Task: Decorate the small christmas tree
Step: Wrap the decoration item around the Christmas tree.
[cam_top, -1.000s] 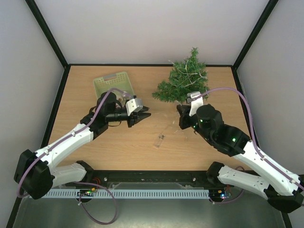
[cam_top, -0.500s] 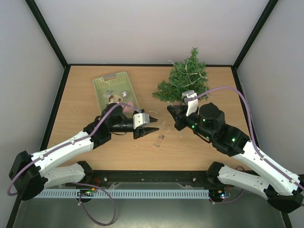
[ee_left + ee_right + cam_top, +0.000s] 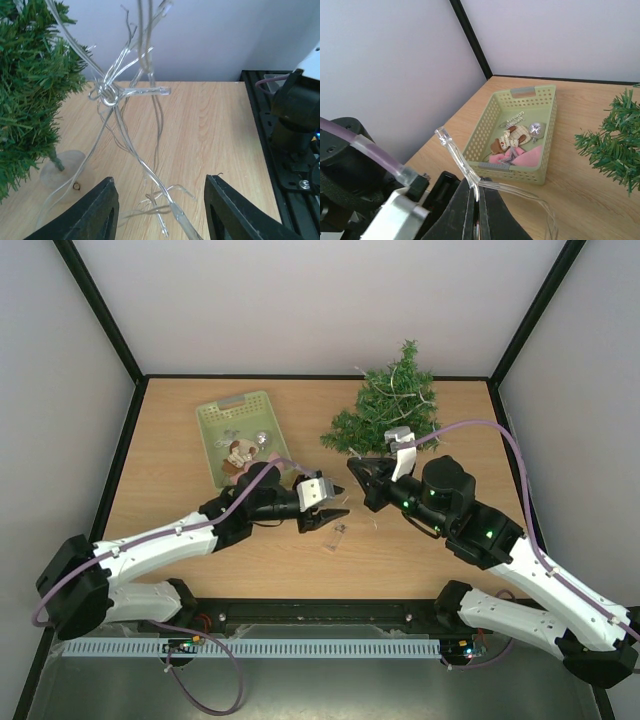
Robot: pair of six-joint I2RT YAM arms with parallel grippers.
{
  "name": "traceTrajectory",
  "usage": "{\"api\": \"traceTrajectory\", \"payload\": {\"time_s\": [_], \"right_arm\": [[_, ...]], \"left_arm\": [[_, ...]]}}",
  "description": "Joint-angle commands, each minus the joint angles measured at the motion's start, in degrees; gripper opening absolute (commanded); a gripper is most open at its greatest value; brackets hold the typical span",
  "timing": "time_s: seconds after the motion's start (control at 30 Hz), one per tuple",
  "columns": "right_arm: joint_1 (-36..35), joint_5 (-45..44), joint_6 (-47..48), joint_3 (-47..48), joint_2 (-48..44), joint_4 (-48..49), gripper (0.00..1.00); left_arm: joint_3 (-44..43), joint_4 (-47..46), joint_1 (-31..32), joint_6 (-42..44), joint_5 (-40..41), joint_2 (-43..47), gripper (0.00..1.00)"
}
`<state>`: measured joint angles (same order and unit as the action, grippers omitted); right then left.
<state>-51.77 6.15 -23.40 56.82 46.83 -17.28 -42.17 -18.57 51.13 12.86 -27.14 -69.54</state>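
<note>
The right pincer (image 3: 476, 197) clamps the clear light string (image 3: 454, 148). The left pincer (image 3: 159, 210), half open and empty, straddles its dangling strands. It should close there gently, so both can drape the string over the tree (image 3: 388, 410).

Tangled light string (image 3: 117, 95) is dangling across centre between left pincer (image 3: 335, 512) and right pincer (image 3: 354, 470), blocking that lane. The small christmas tree (image 3: 388, 412) is crowding 1 o'clock, basket (image 3: 240, 435) 11. Counter (image 3: 165, 465) is lying open at 9 and 12.
</note>
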Motion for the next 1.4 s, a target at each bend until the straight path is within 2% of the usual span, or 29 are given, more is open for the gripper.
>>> {"api": "traceTrajectory", "payload": {"time_s": [0.0, 0.2, 0.4, 0.5, 0.83, 1.03, 1.1, 1.17, 1.27, 1.37], "right_arm": [[-0.26, 0.84, -1.45, -0.31, -0.25, 3.27, 0.02], [-0.31, 0.93, -1.63, -0.32, -0.72, 3.47, 0.02], [-0.31, -0.57, -0.69, -1.54, -1.42, 1.72, 0.02], [-0.28, -4.63, 0.93, -2.41, -2.61, -1.74, 0.02], [-0.31, -12.24, -1.01, -5.29, -9.39, -12.47, 0.02], [-0.27, -7.24, 0.45, -5.69, -12.53, -13.88, 0.02], [-0.26, -7.34, 0.67, -5.38, -12.66, -14.77, 0.02], [-0.27, -3.79, 1.65, -5.15, -12.55, -14.84, 0.02], [-0.33, 3.11, 3.32, -2.89, -12.59, -13.53, 0.02], [-0.33, 5.59, 3.53, 1.97, -12.30, -10.67, 0.02]], "left_arm": [[-2.06, -3.08, 0.87, -0.12, 3.13, -1.16, 0.48], [-2.81, -3.78, 1.14, -0.88, 3.08, -2.73, 0.43], [-2.70, -3.58, 1.39, -1.08, 3.92, -0.78, 0.11], [-2.40, -3.38, 1.36, -1.68, 4.61, 1.02, 0.03], [-3.56, -1.82, -0.62, -8.71, 3.75, 5.72, 0.03], [-7.27, 1.76, -4.54, -15.89, 5.31, 3.64, 0.02], [-7.44, 0.98, -5.81, -17.70, 4.98, 3.22, 0.02], [-7.73, -0.37, -7.19, -20.73, 4.65, 2.66, 0.03], [-8.98, -1.31, -9.12, -25.50, 4.53, 1.51, 0.02], [-10.92, -0.56, -11.26, -29.22, 4.70, -0.12, 0.02]]}}
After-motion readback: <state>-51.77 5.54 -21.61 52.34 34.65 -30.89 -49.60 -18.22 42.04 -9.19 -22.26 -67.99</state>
